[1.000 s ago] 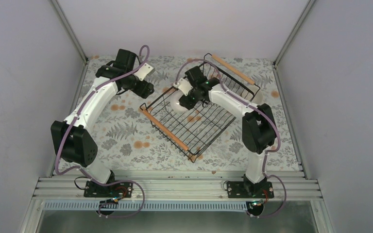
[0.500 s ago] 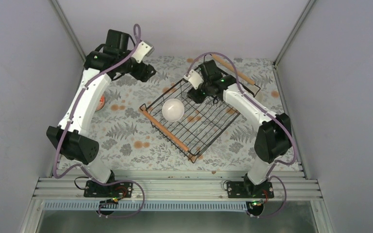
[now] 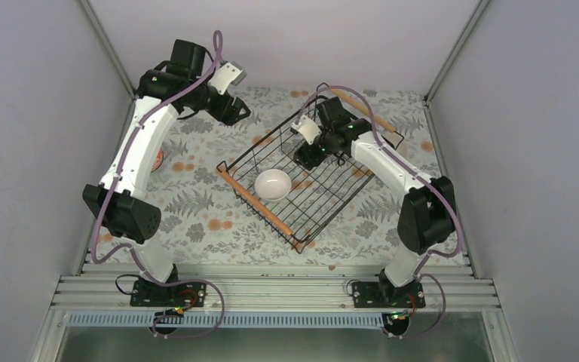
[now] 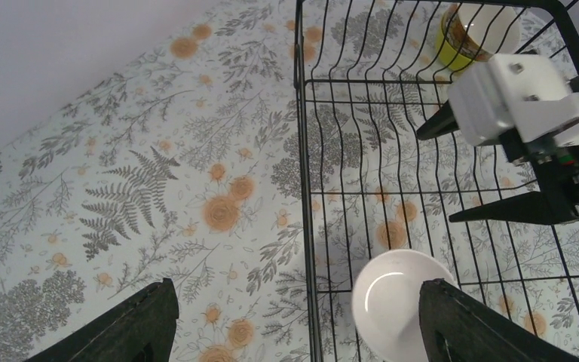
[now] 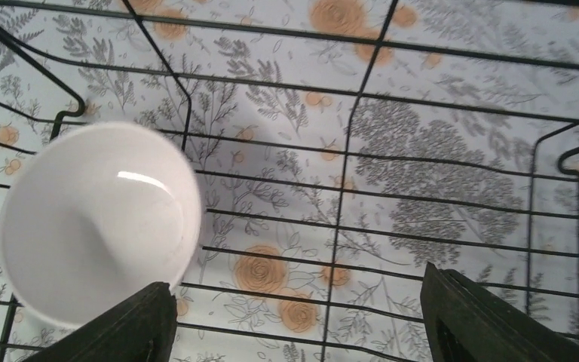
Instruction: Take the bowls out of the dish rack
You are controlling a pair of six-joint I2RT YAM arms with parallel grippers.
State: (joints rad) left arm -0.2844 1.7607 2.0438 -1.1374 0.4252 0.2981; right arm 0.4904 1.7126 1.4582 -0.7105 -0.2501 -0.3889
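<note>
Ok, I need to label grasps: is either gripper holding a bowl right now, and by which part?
Nothing is held. The left gripper and right gripper are both open and empty; the white bowl sits free in the rack.

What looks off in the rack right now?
The dish rack sits skewed, diagonal to the table edges. A white bowl lies mouth up, flat on its wire floor by the near-left handle, not stood on edge. No spill or damage shows.

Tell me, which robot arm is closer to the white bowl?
Right. The right arm reaches into the dish rack, jaws just beyond the white bowl; the left arm hovers outside it, farther off.
</note>
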